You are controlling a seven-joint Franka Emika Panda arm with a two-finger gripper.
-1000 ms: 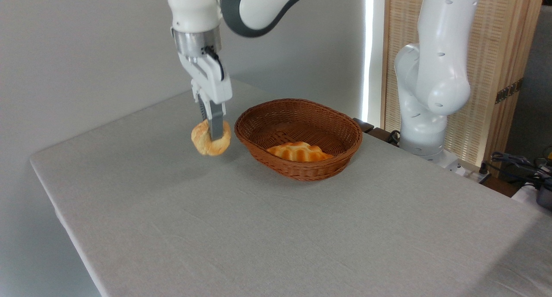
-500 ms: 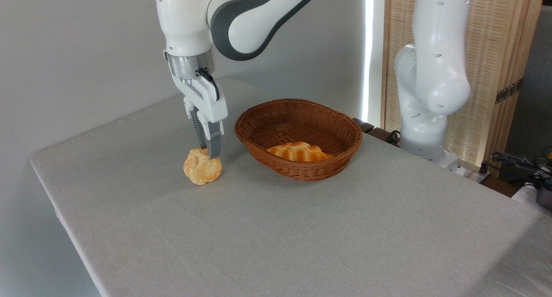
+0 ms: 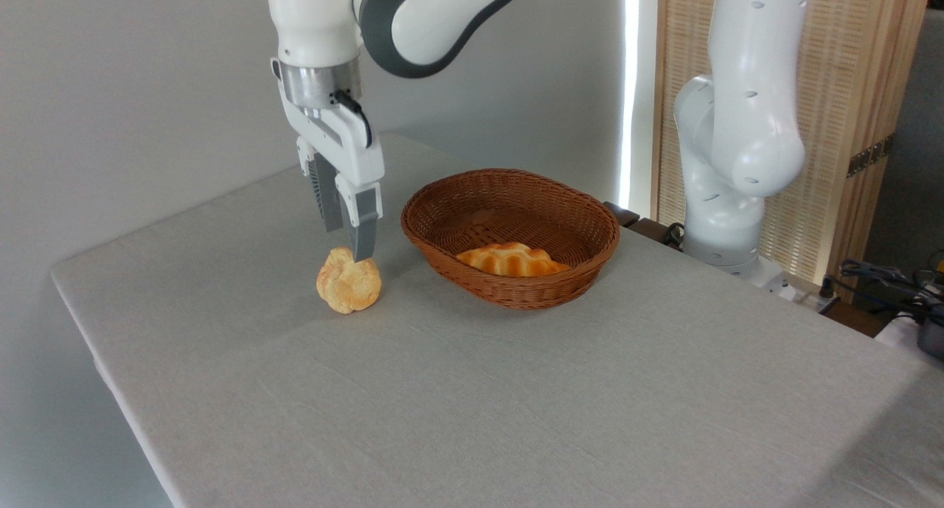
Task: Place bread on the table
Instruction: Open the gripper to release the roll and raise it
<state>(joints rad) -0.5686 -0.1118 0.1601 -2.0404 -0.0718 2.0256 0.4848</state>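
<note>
Grey cloth bench w/ pale wall behind. Bread, lumpy golden-tan bun, sits on bench left of wicker basket. Gripper just above it, jaws released, apart.

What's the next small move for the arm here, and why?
Probably lift straight up and retreat. The small lumpy golden-tan bun already sits on the light grey cloth-covered table, left of the brown wicker basket. The gripper looks open, its fingers just above the bun, one tip perhaps brushing its top, so a sideways move could knock it.
</note>
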